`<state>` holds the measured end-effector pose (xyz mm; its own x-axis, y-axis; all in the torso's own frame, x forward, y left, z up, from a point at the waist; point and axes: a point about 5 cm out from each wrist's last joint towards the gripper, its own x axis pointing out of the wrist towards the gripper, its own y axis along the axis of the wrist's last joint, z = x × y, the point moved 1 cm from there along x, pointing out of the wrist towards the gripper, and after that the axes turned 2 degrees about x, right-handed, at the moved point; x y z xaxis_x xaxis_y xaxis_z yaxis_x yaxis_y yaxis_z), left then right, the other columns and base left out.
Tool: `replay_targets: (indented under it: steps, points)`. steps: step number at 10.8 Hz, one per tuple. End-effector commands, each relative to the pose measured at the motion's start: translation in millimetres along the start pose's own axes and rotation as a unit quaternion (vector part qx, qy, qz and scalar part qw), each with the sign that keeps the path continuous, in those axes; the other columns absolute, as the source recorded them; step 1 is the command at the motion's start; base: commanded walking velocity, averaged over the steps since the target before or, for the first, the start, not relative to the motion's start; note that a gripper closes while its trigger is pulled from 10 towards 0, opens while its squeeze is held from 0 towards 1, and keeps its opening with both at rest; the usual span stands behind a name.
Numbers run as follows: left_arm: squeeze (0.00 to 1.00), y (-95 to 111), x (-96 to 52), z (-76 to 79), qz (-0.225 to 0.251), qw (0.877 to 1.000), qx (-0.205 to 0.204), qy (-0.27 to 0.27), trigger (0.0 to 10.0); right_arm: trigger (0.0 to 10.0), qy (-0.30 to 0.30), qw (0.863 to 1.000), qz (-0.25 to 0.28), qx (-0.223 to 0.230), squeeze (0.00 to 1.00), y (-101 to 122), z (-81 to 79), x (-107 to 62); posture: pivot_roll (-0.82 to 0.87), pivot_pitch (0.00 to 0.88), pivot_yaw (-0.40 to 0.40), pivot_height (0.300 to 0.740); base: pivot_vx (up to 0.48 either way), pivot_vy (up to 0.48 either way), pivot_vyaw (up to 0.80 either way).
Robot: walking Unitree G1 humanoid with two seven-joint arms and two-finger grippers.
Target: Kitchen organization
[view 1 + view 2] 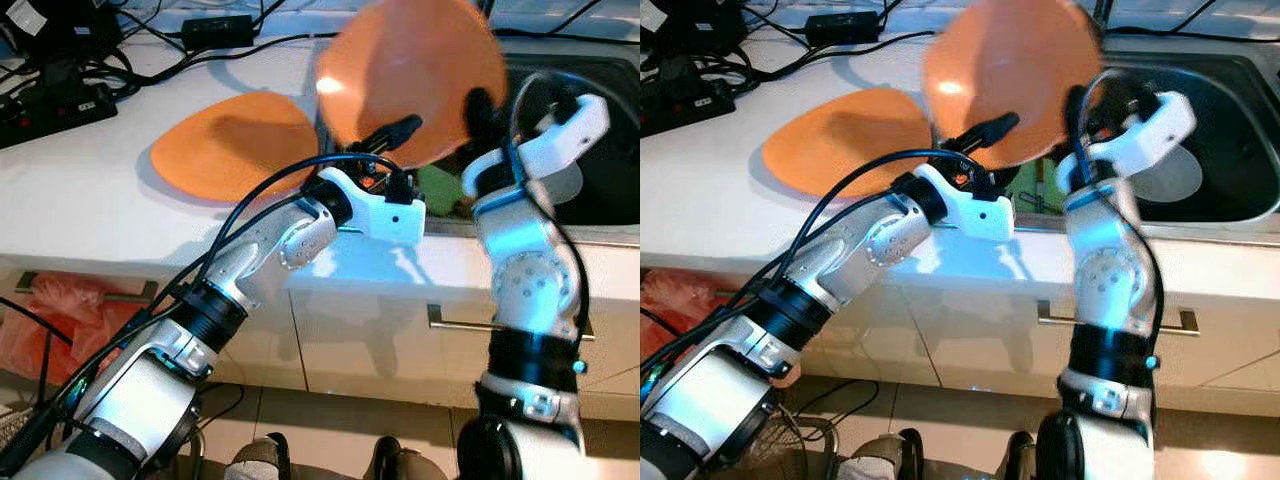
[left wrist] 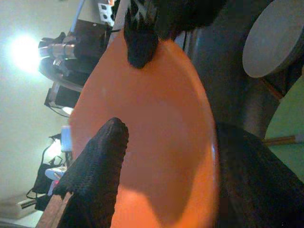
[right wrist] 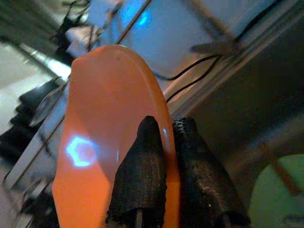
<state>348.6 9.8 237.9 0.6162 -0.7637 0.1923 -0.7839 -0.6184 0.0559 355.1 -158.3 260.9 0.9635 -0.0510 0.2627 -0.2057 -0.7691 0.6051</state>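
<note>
An orange plate (image 1: 400, 70) is held tilted in the air above the sink. My right gripper (image 1: 477, 105) is shut on its rim, both fingers (image 3: 142, 156) pinching the edge. My left gripper (image 1: 395, 135) is open around the opposite rim of the plate (image 2: 161, 133): one finger (image 2: 99, 175) lies against the inner face and the other sits behind the edge. A second orange plate (image 1: 235, 145) lies flat on the white counter (image 1: 90, 200) to the left.
The steel sink (image 1: 1240, 205) at right holds a white plate (image 1: 1175, 175) and something green (image 1: 435, 190). A power strip (image 1: 55, 105), an adapter (image 1: 215, 30) and cables lie at the counter's back left. Cabinet fronts with a handle (image 1: 460, 322) stand below, with a red bag (image 1: 60, 320) low left.
</note>
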Motion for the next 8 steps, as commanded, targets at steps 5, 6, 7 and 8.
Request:
replay_targets:
  steps: [5,6,7,8]
  points:
    - [0.0,-4.0,-11.0,6.3,-0.018,0.996,-0.084,0.012,10.0,0.0,-0.045,0.996,0.072,-0.019,0.0,29.4,11.3,10.4,0.15,0.16,0.06,0.74,0.0,0.0,0.0]
    - [0.0,-14.3,-16.0,11.5,-0.058,0.979,-0.194,0.035,10.0,0.0,-0.056,0.995,0.077,-0.037,0.0,32.4,16.5,11.5,0.15,0.16,0.06,0.74,0.0,0.0,0.0]
    - [0.0,-19.3,-20.1,10.7,-0.08,0.954,-0.284,0.054,10.0,0.0,-0.056,0.994,0.08,-0.057,0.0,34.3,18.0,12.0,0.15,0.16,0.057,0.74,0.0,0.0,0.0]
    - [0.0,-21.1,-25.4,13.9,-0.087,0.905,-0.416,0.034,10.0,0.0,-0.053,0.992,0.081,-0.076,0.0,35.6,19.2,12.7,0.15,0.158,0.055,0.74,0.0,0.0,0.0]
